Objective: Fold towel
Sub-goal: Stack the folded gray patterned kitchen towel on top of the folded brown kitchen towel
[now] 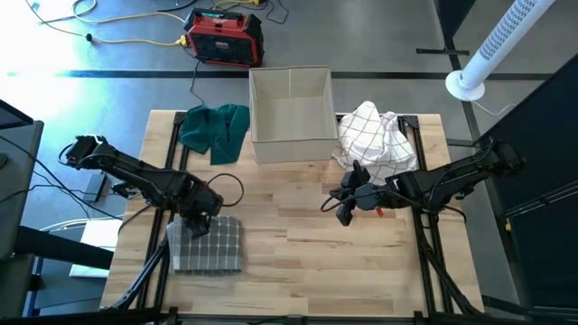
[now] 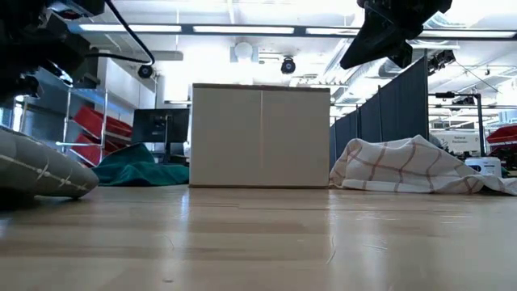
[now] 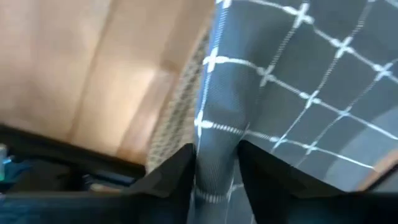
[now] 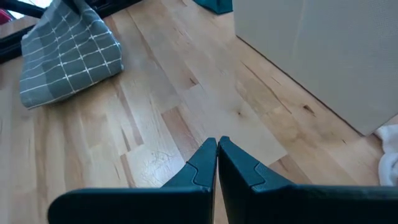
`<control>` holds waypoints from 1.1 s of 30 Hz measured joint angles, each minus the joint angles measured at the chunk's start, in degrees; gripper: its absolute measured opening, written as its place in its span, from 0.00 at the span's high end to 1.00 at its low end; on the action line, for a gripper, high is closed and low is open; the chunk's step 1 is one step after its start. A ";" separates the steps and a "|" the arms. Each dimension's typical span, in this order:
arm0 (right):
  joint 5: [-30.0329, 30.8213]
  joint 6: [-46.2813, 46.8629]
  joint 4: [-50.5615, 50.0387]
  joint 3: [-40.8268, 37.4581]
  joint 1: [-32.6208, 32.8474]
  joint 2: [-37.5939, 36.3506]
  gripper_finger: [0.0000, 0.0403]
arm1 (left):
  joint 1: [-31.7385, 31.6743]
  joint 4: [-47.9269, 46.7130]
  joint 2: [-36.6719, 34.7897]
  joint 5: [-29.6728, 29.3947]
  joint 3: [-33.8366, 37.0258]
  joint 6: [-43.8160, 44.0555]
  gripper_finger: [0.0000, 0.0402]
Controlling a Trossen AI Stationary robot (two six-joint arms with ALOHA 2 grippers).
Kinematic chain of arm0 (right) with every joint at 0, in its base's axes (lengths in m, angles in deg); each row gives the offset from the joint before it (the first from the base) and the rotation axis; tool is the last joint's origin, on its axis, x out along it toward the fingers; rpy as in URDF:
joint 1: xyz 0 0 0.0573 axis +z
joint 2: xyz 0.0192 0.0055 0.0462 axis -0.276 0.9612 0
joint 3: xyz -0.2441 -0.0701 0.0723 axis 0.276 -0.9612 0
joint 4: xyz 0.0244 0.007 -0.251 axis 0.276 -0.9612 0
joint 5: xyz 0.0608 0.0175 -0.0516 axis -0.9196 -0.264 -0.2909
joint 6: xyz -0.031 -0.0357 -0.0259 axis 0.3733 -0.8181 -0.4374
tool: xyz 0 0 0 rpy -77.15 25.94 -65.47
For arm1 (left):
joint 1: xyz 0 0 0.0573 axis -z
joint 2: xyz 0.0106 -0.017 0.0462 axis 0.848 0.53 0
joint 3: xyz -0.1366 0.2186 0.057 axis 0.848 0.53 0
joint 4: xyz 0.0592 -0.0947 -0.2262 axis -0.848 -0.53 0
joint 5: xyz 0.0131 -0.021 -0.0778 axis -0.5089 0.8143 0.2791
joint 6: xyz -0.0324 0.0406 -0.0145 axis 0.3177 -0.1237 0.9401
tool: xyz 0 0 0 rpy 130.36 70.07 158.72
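You have the grey checked towel (image 1: 209,244) lying folded at the near left of the wooden table (image 1: 307,253), close to the table's left edge. Your left gripper (image 1: 200,224) sits at the towel's far edge, and the left wrist view shows its 2 fingers (image 3: 168,177) clamped on a raised fold of that grey cloth (image 3: 217,143), with the cloth pinched between them. Your right gripper (image 1: 345,209) hangs above bare wood right of the table's middle, well apart from the towel, and its 2 fingers (image 4: 205,165) are pressed together with nothing between them. An open cardboard box (image 1: 291,113) stands at the far middle of the table. A crumpled teal cloth (image 1: 215,129) lies just left of the box, and a white cloth with thin red checks (image 1: 375,137) is heaped just right of it. On the floor beyond the table you can see a red and black case (image 1: 224,38) with a yellow cable (image 1: 135,41) near it.
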 joint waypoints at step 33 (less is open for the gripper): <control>-2.40 2.54 0.36 0.00 0.02 0.02 1.00 | 8.49 2.02 -3.48 4.29 4.27 -0.53 0.95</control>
